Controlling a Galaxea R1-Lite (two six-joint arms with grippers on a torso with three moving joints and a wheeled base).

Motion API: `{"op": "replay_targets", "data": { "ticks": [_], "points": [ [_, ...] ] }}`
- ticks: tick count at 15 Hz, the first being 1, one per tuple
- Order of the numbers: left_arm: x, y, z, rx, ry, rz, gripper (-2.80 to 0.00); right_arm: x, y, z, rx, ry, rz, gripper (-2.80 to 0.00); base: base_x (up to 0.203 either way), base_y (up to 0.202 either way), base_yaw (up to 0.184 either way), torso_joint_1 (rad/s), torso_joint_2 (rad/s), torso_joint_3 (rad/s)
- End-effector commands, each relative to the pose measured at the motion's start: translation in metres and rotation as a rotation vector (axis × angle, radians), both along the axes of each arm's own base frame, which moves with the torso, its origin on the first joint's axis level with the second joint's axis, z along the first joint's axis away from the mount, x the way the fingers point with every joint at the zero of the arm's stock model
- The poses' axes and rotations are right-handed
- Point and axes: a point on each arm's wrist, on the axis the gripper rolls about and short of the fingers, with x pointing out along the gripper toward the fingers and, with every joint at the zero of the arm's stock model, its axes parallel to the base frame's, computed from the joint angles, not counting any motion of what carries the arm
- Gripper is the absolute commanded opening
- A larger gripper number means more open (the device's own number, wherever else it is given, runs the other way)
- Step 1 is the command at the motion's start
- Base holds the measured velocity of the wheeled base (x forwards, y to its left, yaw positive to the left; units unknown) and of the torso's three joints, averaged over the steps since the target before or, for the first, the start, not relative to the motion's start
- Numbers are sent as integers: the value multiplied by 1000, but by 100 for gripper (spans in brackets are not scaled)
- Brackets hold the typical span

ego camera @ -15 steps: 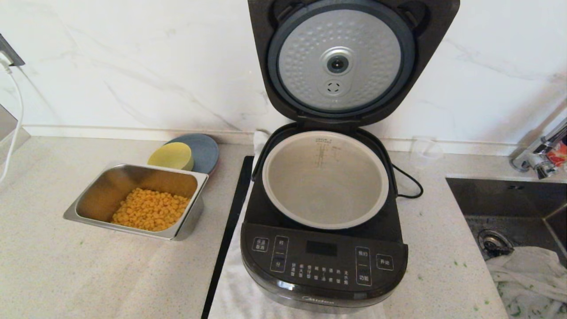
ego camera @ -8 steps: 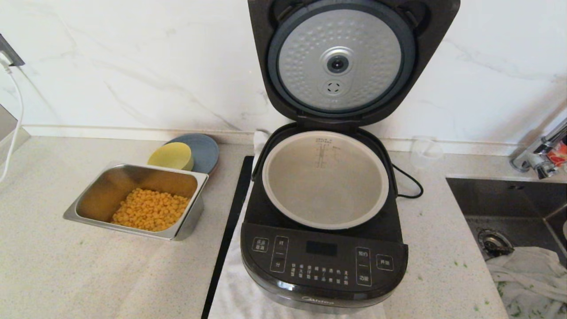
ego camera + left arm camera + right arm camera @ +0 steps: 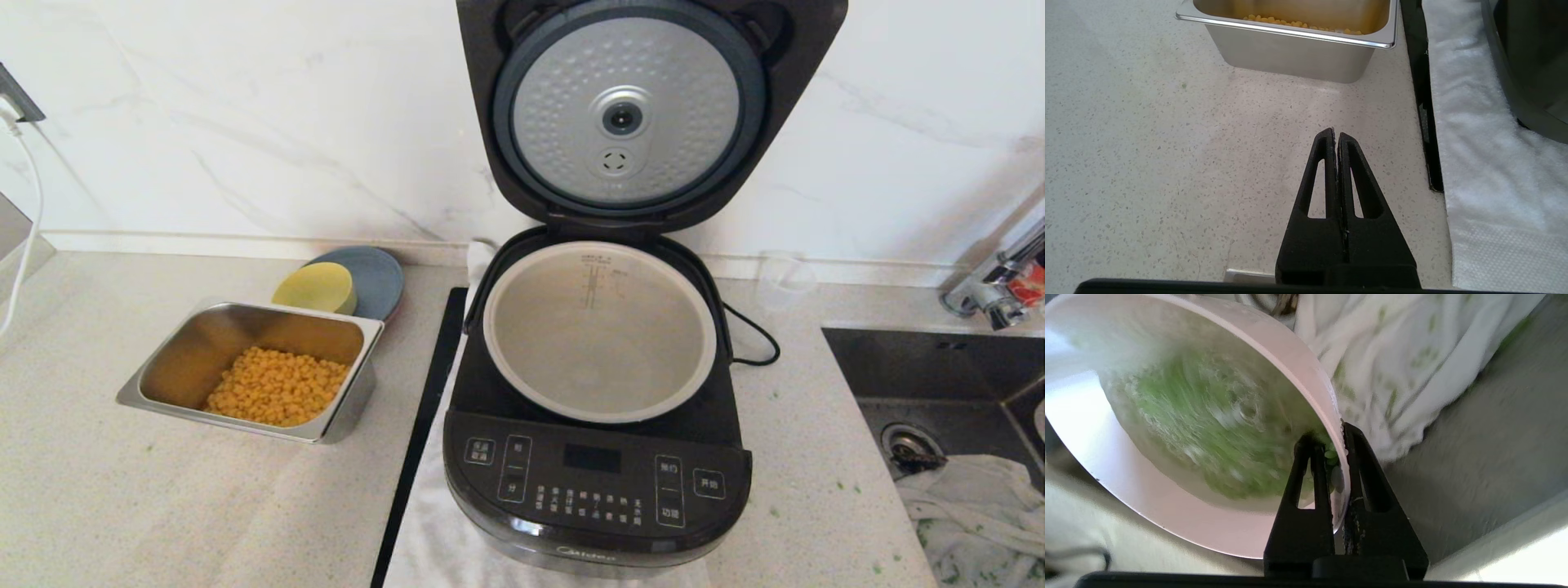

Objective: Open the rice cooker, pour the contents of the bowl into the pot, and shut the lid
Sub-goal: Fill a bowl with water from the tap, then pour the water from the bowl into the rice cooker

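Rice cooker (image 3: 598,457), a large glossy black boxy appliance with a front panel of white Chinese labels, sits on a white towel (image 3: 424,531) in the middle of the pale speckled stone counter (image 3: 122,498). Its hinged black lid (image 3: 645,114) stands upright against the marble wall, dimpled silver underside facing forward, and the round light-grey inner pot (image 3: 600,331) lies uncovered, with printed measuring marks on its far inner wall. A black cord (image 3: 755,335) trails from the cooker's right side.

To the cooker's left, well apart, stands a rectangular steel tray (image 3: 163,371) with yellow corn kernels (image 3: 277,396) heaped in its near half. Just behind it a small yellow bowl (image 3: 317,287) rests on a grey-blue plate (image 3: 377,273). A narrow black strip (image 3: 424,425) runs along the towel's left edge. On the right a dark steel sink (image 3: 939,367) holds a crumpled white cloth (image 3: 971,506) flecked with green, beside a chrome tap (image 3: 992,294).

Neither arm shows in the head view. The right gripper (image 3: 1336,445) is clamped on the rim of the small shallow pale-pink bowl (image 3: 1118,457), one finger inside among the chopped green herb (image 3: 1200,428), the other outside the wall; the bowl hangs tilted above the cloth in the sink. The left gripper (image 3: 1336,136) hovers low over bare counter near the tray, fingers pressed together on nothing.
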Motion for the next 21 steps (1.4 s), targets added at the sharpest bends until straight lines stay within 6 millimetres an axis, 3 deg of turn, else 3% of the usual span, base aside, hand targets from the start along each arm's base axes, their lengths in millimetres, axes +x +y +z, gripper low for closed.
{"op": "replay_targets", "data": {
  "ticks": [1, 8, 14, 18, 21],
  "points": [
    [0, 0, 0, 0, -2, 0, -280, 2, 31, 18, -16, -5, 65, -280, 0, 0, 0, 0, 0, 0],
    [0, 0, 0, 0, -2, 0, -280, 20, 151, 63, -97, -20, 353, -280, 0, 0, 0, 0, 0, 0],
    [0, 0, 0, 0, -2, 0, -280, 21, 249, 103, -210, -25, 607, -280, 0, 0, 0, 0, 0, 0],
    [0, 0, 0, 0, -2, -2, -280, 19, 307, 135, -236, -51, 755, -280, 0, 0, 0, 0, 0, 0],
    [0, 0, 0, 0, -2, -1, -280, 18, 339, 166, -227, -100, 835, -280, 0, 0, 0, 0, 0, 0]
  ]
}}
